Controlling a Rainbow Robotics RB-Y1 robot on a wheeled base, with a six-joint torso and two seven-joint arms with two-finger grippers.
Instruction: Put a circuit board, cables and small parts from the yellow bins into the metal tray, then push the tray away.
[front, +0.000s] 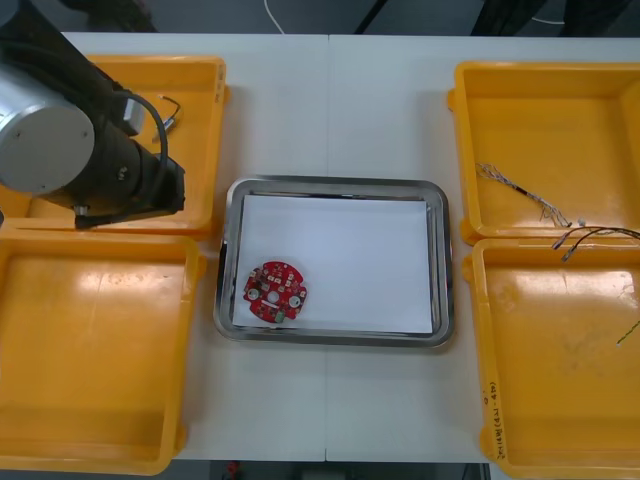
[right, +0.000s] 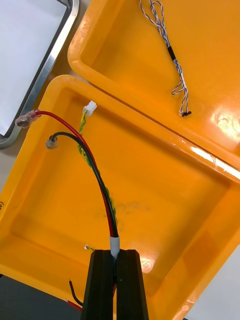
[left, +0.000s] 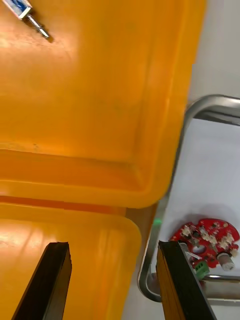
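Observation:
My right gripper is shut on a bundle of red, black and green-yellow cables, held above the near right yellow bin; the cable ends show at that bin's far rim. A round red circuit board lies in the near left corner of the white-lined metal tray. My left gripper is open and holds nothing, hanging over the rims of the two left bins, with the board and the tray's rim just past one finger. The left arm covers the far left bin.
A twisted blue and white cable lies in the far right bin. A small metal part sits in the far left bin. The near left bin shows nothing inside. A thin green wire crosses the near right bin.

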